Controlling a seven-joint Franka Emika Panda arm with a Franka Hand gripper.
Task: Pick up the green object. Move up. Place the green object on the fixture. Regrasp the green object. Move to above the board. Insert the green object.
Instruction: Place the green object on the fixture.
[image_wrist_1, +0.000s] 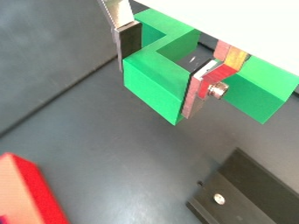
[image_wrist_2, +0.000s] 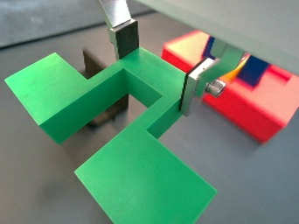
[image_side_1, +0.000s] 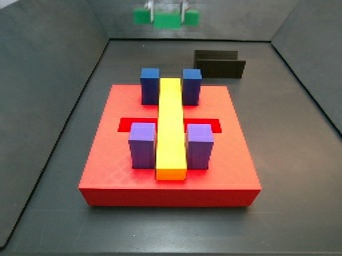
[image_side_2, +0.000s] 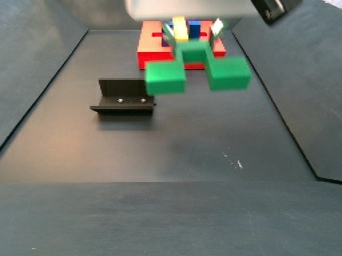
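While airborne, green object (image_side_2: 195, 72) lies crosswise | fingers (image_wrist_2: 195, 86) clamp its jutting middle

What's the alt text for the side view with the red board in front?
A red board fills the foreground, carrying a long yellow bar flanked by two blue blocks and two purple blocks. Far behind and raised, the gripper holds the green object in its jaws, with the black fixture on the floor behind the board.

The bright green plastic block (image_wrist_2: 111, 114) sits between the hand's (image_wrist_2: 158, 63) silver plates with dark pads. The large red slab (image_side_1: 170, 148) carries a long yellow bar (image_side_1: 170, 127), blue and purple blocks. The step-shaped fixture (image_side_2: 123, 99) is matte black; the bench (image_side_2: 174, 165) is dark grey.
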